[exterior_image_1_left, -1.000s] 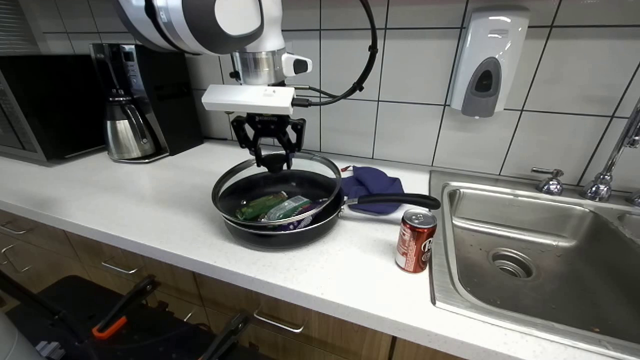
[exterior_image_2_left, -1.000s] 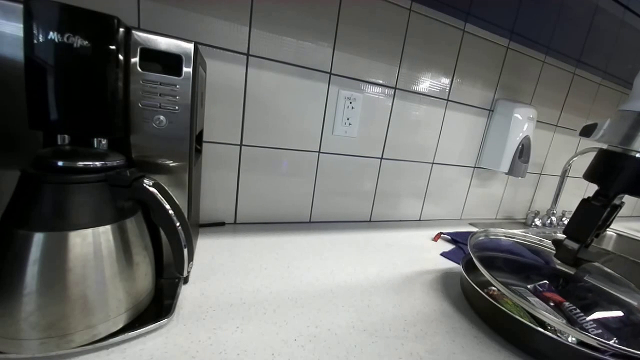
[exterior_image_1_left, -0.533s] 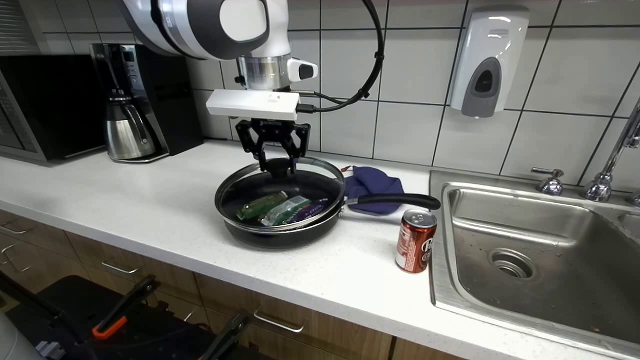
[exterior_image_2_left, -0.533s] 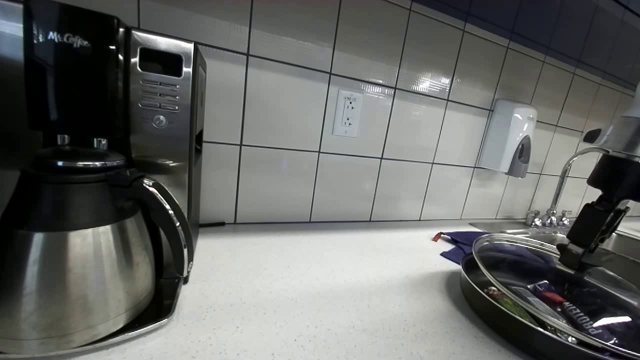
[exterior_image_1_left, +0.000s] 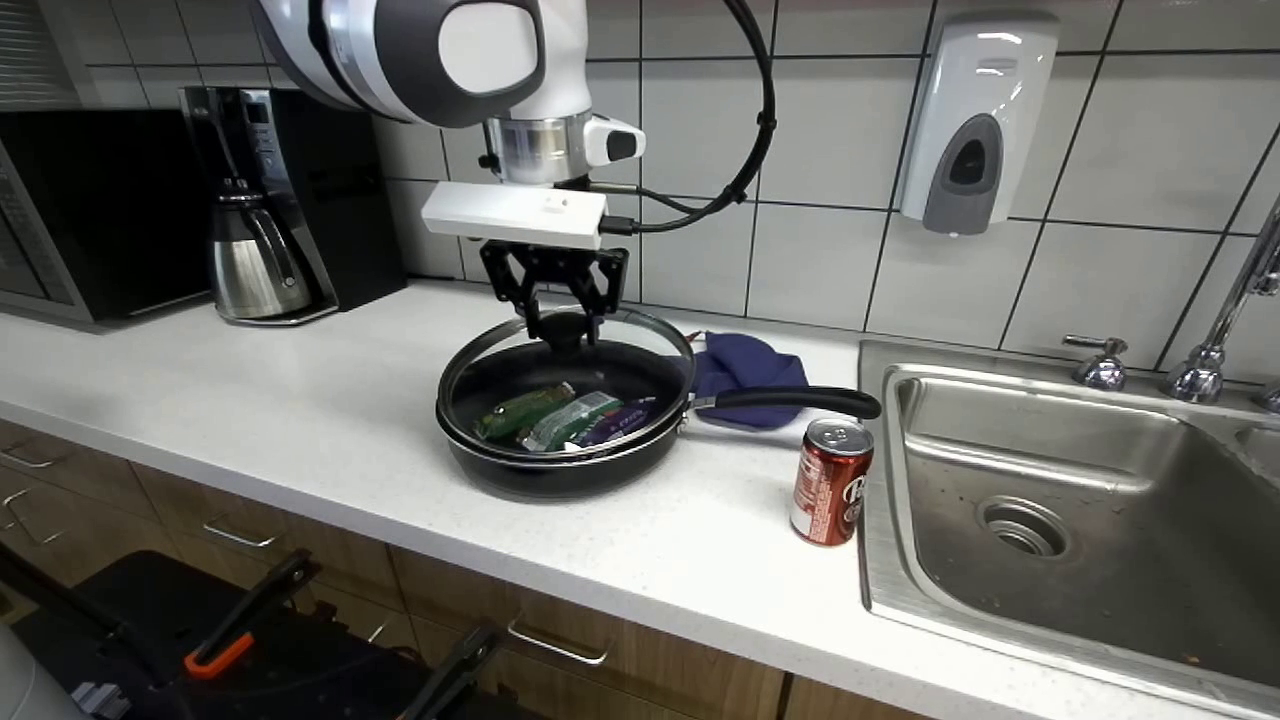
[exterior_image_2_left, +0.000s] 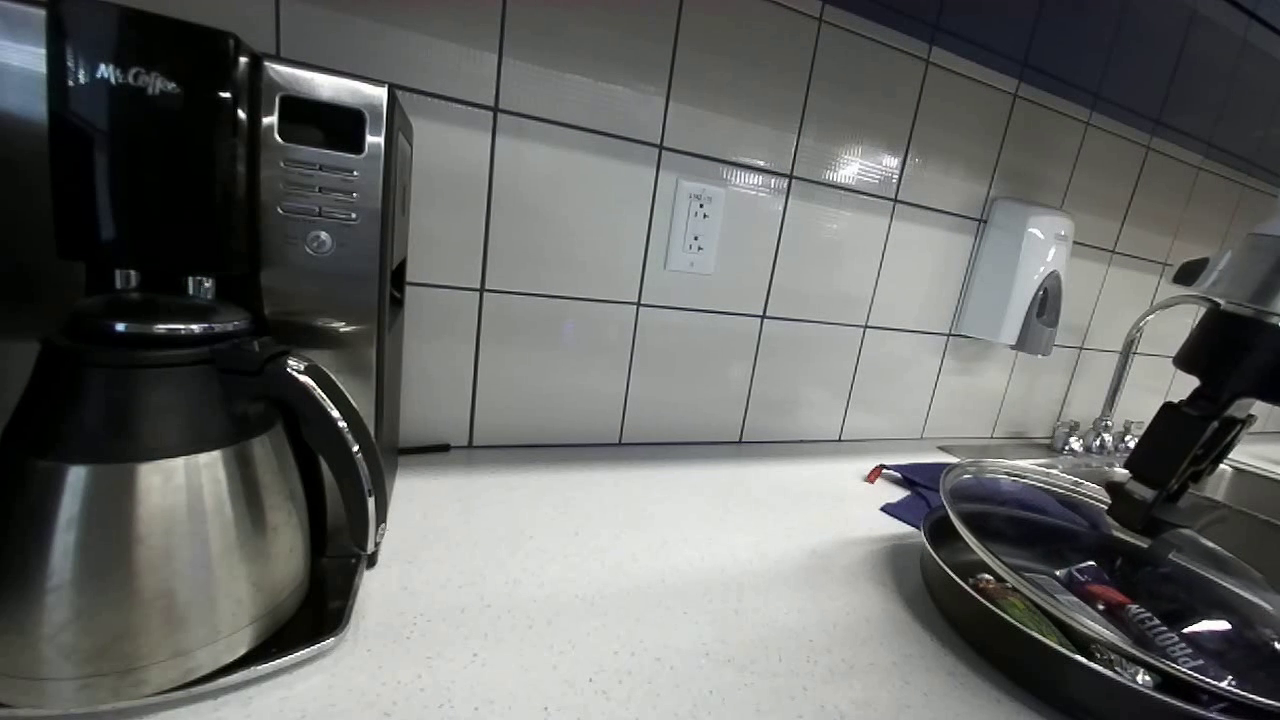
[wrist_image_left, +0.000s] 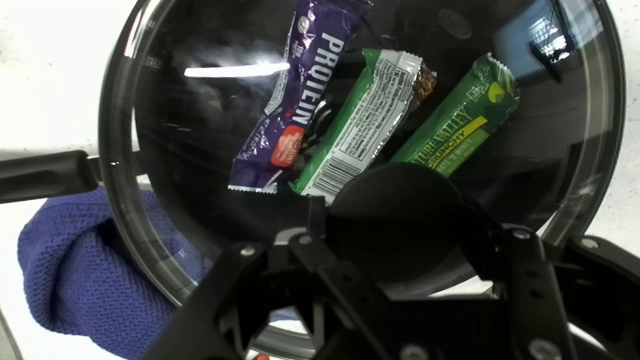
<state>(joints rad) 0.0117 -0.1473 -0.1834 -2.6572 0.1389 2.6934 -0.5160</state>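
1. Holds lid (exterior_image_1_left: 610, 372) by knob (wrist_image_left: 400, 220) in gripper (exterior_image_1_left: 565, 333), over pan (exterior_image_1_left: 560, 480).
2. Reads "PROTEIN" on purple bar (wrist_image_left: 300, 100), "CRUNCHY" on green bar (wrist_image_left: 460, 120), "Mr. Coffee" on coffee maker (exterior_image_2_left: 330, 270).
3. Leaves more table (exterior_image_1_left: 300, 400) toward coffee maker than sink edge (exterior_image_1_left: 885, 500).

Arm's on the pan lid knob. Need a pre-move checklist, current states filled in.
1. Gripper closed on the knob: ok, jaws stand against either side of it.
2. Lid seated flat on the pan: not ok, it tilts, with one side raised.
3. Lid's low edge touching the pan rim: cannot tell.
4. Three wrapped bars inside the pan, under the glass: ok.
5. Soda can upright on the counter: ok.
6. Purple cloth free of the pan: cannot tell, it lies beside it, but any contact is hidden.
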